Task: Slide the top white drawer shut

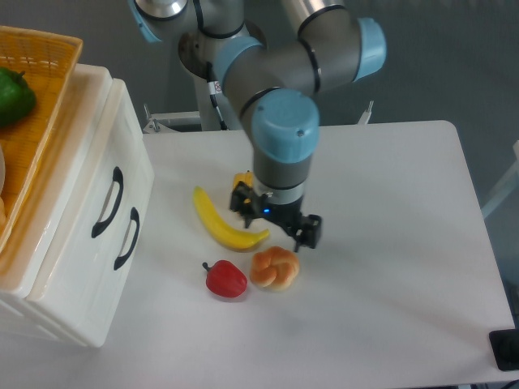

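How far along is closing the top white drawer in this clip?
Done, it seems: the top white drawer sits about flush with the lower drawer beneath it. The hand holds nothing and hangs over the table by the banana and bread roll, well clear of the cabinet. Nothing visibly remains.
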